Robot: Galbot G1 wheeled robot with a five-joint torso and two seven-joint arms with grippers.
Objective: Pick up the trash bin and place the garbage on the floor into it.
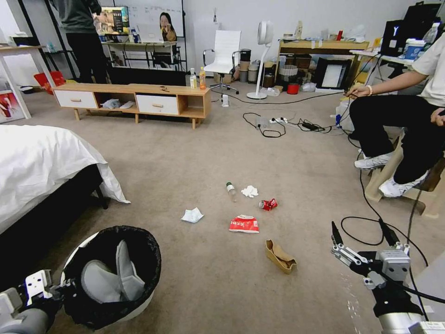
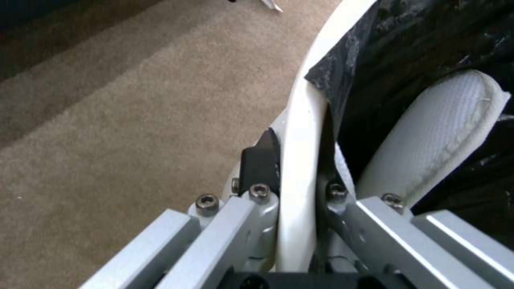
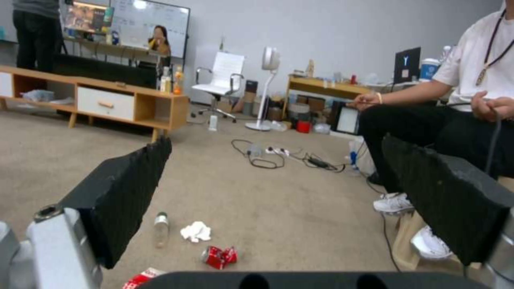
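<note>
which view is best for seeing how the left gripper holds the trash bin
The left wrist view: the left gripper straddles the trash bin rim, one finger outside, one inside. The head view shows the whole bin held low beside the bed.

White trash bin [image 1: 139,310], red can [image 1: 268,204]

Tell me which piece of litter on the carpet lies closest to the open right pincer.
The brown cardboard piece. It lies nearest the right pincer; the snack packet, crushed can, tissues and bottle lie farther off.
</note>
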